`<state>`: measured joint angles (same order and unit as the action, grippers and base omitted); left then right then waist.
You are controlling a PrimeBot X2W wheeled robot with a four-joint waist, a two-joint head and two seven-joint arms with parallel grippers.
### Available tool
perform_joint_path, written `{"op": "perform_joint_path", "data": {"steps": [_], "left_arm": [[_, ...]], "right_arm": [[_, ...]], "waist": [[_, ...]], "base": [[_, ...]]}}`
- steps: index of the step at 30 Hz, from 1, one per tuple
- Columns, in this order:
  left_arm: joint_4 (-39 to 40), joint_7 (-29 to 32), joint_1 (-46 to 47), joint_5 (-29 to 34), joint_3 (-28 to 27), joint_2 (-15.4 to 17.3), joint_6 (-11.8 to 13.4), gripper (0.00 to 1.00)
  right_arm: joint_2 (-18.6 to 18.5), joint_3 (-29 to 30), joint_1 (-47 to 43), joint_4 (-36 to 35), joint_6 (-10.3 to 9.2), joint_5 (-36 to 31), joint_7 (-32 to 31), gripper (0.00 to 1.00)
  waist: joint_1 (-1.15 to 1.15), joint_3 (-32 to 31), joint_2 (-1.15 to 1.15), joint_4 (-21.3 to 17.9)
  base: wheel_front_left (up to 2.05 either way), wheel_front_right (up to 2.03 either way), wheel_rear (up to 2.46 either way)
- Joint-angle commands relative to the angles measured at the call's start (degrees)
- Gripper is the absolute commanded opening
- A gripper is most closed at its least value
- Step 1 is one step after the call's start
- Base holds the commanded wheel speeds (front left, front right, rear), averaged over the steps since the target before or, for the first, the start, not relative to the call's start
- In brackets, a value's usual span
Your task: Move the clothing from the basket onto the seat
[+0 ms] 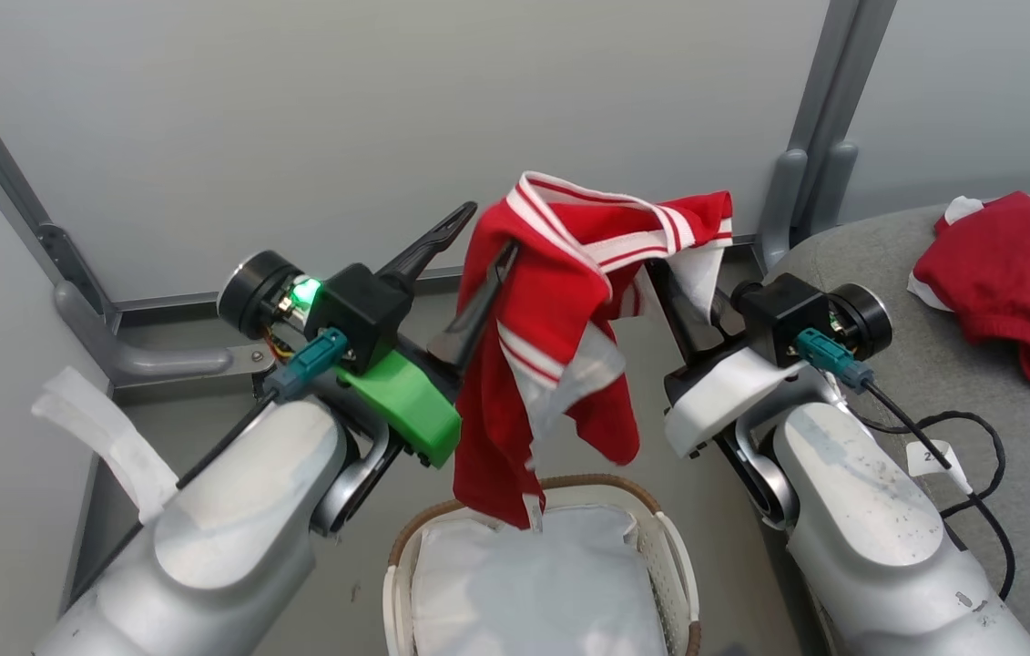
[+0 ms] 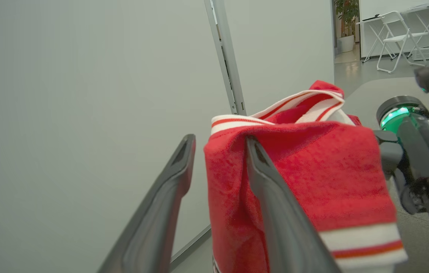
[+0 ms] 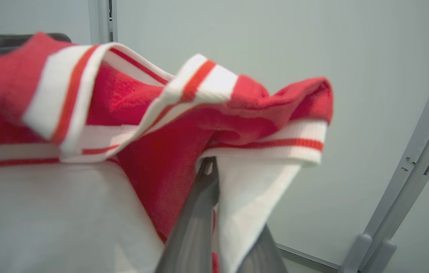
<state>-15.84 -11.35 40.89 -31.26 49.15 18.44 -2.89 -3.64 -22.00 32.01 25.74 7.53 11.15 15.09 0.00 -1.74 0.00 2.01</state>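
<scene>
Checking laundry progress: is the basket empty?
Empty as far as visible: the basket holds bare white liner; the red garment dangles above it. The basket's near end is cropped.

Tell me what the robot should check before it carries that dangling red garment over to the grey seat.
1. Right pincer clamped on the held garment: ok, jaws shut on the cloth.
2. Left pincer free of the cloth: not ok, jaws apart but one finger touches the fabric.
3. Garment clear of the basket: cannot tell, its lowest tip hangs around the rim in the head view.
4. Room on the seat: ok, bare grey cushion shows beside the other red garment.
</scene>
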Motion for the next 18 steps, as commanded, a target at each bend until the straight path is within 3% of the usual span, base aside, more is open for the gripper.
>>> {"op": "perform_joint_path", "data": {"steps": [1, 12, 18], "left_arm": [[-0.63, -0.82, -1.90, -0.02, -0.05, -0.34, 0.83, 1.00], [-5.28, -3.88, -12.34, -2.65, -2.61, -4.47, 2.43, 1.00], [-5.89, -3.84, -17.44, 0.24, -5.28, -7.07, 1.17, 1.00]], "right_arm": [[-0.13, 0.87, -0.89, -0.59, -0.08, -0.64, 0.11, 0.00], [-0.82, 6.26, -1.57, -3.27, -0.08, -3.26, 0.12, 0.00], [-0.88, 8.77, -1.92, -3.99, -0.08, -4.60, 0.11, 0.00]], "waist": [[0.00, 0.05, 0.00, -0.05], [0.00, 0.74, 0.00, -0.58], [0.00, 1.82, 0.00, -2.56]], "base": [[0.00, 0.00, 0.00], [0.00, 0.00, 0.00], [0.00, 0.00, 0.00]]}}
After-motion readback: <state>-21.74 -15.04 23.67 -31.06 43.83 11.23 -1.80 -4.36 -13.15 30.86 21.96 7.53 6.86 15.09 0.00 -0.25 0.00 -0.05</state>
